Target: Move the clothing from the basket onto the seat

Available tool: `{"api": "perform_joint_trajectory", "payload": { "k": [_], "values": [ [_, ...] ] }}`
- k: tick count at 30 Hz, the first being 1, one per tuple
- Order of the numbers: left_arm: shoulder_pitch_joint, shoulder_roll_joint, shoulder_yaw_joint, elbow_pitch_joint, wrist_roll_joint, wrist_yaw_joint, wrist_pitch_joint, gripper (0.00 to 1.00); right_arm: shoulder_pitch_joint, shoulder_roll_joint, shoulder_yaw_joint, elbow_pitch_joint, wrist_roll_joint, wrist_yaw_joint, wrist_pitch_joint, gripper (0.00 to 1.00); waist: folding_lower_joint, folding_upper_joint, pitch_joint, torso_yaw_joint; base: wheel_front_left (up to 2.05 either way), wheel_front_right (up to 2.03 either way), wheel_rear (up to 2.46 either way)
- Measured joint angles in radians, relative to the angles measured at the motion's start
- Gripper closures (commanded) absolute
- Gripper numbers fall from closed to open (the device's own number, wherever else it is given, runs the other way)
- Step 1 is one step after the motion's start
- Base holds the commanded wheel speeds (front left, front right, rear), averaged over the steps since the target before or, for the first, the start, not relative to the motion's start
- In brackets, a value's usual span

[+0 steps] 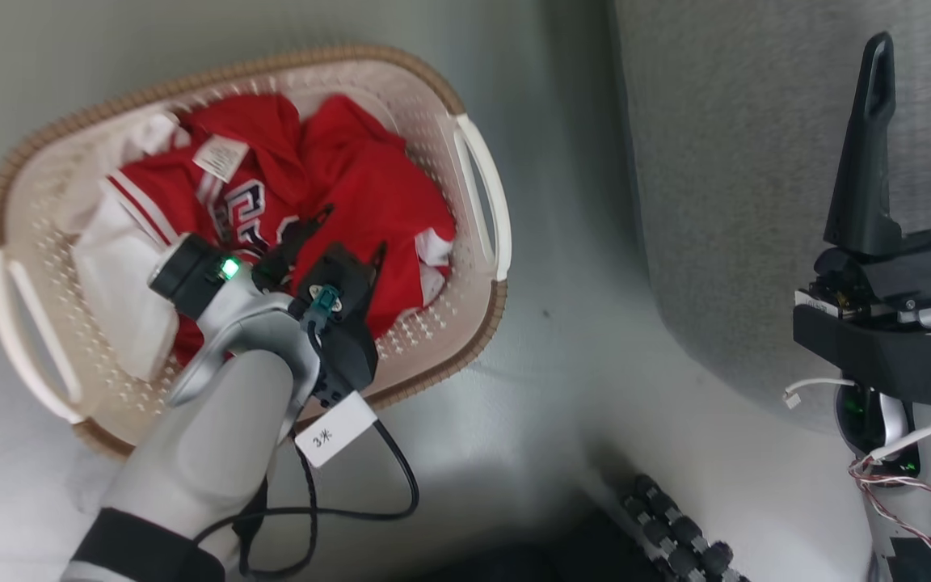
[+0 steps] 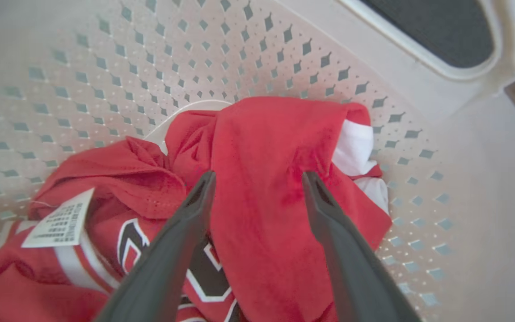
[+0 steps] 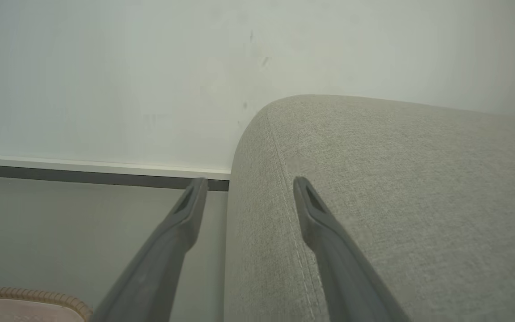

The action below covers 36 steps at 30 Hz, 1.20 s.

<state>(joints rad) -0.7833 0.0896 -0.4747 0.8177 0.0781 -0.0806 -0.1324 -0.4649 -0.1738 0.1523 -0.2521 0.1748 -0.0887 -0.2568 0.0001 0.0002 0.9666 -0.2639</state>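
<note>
- Clothing (image 1: pixel 336 186) all inside the basket (image 1: pixel 425 327), bunched in one heap across the bottom.
- Plain red garment (image 2: pixel 262 188) on top, crumpled, with a white band at one edge, on the side of the basket nearer the sofa (image 1: pixel 724 162).
- Jersey (image 1: pixel 150 187) beside and partly under it: red with white stripes, navy-and-white lettering half covered, a white panel spilling toward the far handle, care label (image 2: pixel 58 219) turned face up.
- Basket cream and perforated, with a brown woven-look rim and a handle at each end. Standing on the pale floor (image 1: pixel 562 267) near the sofa, with a strip of floor between.
- Left gripper (image 2: pixel 258 176) reaching down into the basket, fingers spread wide, tips low over the plain red garment with a fold of it lying between them. Nothing pinched; contact with the cloth hard to tell.
- Green light (image 1: pixel 229 268) lit on the left wrist; black cable (image 1: pixel 401 477) looping below it, white tag (image 1: pixel 334 432) hanging there.
- Sofa grey, woven fabric, rounded edges, at the right of the head view.
- Right gripper (image 3: pixel 249 181) held up by the sofa's rounded corner, well apart from the basket, fingers spread and empty.
- Farther out, a pale wall (image 3: pixel 128 67) with a white skirting board (image 3: pixel 83 165) above a dark strip, meeting the floor behind the sofa.
</note>
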Motion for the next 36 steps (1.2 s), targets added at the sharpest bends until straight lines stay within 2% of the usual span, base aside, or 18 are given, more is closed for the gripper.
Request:
{"api": "perform_joint_trajectory", "payload": {
  "k": [8, 12, 13, 14, 15, 16, 17, 26, 36],
  "values": [
    [-0.051, 0.004, 0.011, 0.07, 0.005, 0.003, 0.0, 0.0, -0.023, 0.02, 0.006, 0.007, -0.001, 0.0, 0.0, 0.0, 0.0, 0.0, 0.085, -0.019, 0.0, 0.0, 0.0],
    [-0.088, 0.003, 0.021, 0.106, 0.005, 0.031, 0.0, 0.0, -0.036, 0.025, 0.006, 0.008, -0.008, 0.0, -0.001, 0.0, -0.0001, -0.0001, 0.104, -0.03, 0.0, 0.0, 0.0],
    [-0.093, 0.002, 0.023, 0.113, 0.005, 0.04, 0.0, 0.14, -0.037, 0.026, 0.006, 0.008, -0.009, 0.0, -0.001, 0.0, -0.0001, -0.0001, 0.106, -0.031, 0.0, 0.0, 0.0],
    [-0.097, 0.002, 0.025, 0.119, 0.005, 0.046, 0.0, 0.51, -0.037, 0.027, 0.006, 0.009, -0.011, 0.0, -0.002, 0.0, -0.0001, -0.0001, 0.107, -0.033, 0.0, 0.0, 0.0],
    [-0.101, 0.002, 0.027, 0.125, 0.005, 0.047, 0.0, 0.64, -0.038, 0.029, 0.007, 0.011, -0.013, 0.0, -0.002, 0.0, -0.0001, -0.0001, 0.107, -0.034, 0.0, 0.0, 0.0],
    [-0.105, 0.002, 0.027, 0.133, 0.005, 0.048, 0.0, 0.89, -0.039, 0.03, 0.007, 0.013, -0.017, 0.0, -0.002, 0.0, -0.0001, -0.0001, 0.107, -0.035, 0.0, 0.0, 0.0],
    [-0.109, 0.002, 0.027, 0.14, 0.005, 0.053, 0.0, 1.0, -0.04, 0.032, 0.007, 0.015, -0.019, 0.001, -0.002, 0.0, -0.0002, -0.0001, 0.107, -0.036, 0.0, 0.0, 0.0],
    [-0.116, -0.011, 0.024, 0.171, 0.0, 0.055, -0.066, 1.0, -0.059, 0.037, -0.002, 0.071, -0.026, 0.006, -0.004, 0.0, -0.0002, -0.0002, 0.077, -0.031, 0.0, 0.0, 0.0],
    [-0.101, -0.032, 0.045, 0.173, -0.065, 0.044, -0.111, 1.0, -0.072, 0.038, -0.017, 0.161, -0.027, 0.015, -0.003, 0.0, -0.0002, -0.0002, -0.017, 0.002, 0.0, 0.0, 0.0]
  ]
}}
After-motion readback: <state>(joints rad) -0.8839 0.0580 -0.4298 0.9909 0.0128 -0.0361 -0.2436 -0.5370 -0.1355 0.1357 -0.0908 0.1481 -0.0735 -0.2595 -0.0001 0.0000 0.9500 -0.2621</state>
